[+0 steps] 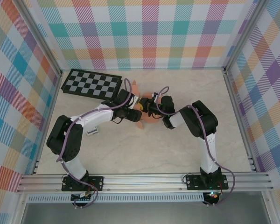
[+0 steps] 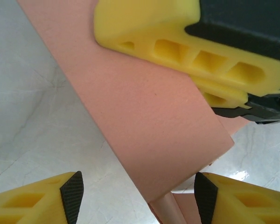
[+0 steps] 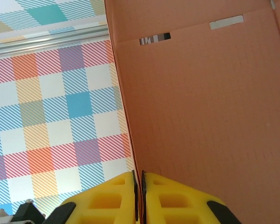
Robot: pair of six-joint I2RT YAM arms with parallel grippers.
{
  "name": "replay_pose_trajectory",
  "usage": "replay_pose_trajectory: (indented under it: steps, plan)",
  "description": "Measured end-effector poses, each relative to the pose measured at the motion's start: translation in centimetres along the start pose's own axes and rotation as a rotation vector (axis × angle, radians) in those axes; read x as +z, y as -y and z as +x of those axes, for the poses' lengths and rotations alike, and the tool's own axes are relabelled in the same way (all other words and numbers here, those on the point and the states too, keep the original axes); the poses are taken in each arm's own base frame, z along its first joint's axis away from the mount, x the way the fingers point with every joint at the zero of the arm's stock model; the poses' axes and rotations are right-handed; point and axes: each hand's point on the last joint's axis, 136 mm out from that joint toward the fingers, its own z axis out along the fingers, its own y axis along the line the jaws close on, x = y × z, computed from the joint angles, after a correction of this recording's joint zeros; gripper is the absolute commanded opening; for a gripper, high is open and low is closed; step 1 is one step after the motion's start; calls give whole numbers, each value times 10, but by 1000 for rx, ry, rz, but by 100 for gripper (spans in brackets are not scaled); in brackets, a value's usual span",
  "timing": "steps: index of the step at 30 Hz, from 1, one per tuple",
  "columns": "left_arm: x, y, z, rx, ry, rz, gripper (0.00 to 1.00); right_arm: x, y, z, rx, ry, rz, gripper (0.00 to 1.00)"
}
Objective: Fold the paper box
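the right jaws pinch a panel edge of the paper box (image 3: 200, 116), likely to hold it upright; the left jaws stand wide beside it, gripping nothing.

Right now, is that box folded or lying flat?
Partly folded: a panel of the box stands off the table, pinched by the right gripper; not closed.
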Motion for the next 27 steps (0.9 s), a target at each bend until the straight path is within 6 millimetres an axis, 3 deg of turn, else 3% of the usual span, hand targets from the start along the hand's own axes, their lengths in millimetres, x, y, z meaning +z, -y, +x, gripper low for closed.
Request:
replay_pose_trajectory:
  steps: [8,11,17,19,23,27]
  plan:
    - [-16,8,3,-1,123,132,85,1,0,4,-1,-4,0,8]
    - [-38,10,0,29,206,181,99,0,1,3,2,0,0,8]
    - [-91,18,2,190,373,267,100,0,1,3,0,3,-5,8]
    - [-93,21,11,218,387,282,100,-1,0,3,-1,3,-6,8]
    - [-77,19,36,221,356,288,100,-1,0,3,3,3,-6,8]
    - [-63,16,45,224,342,275,96,-1,0,4,6,3,-7,8]
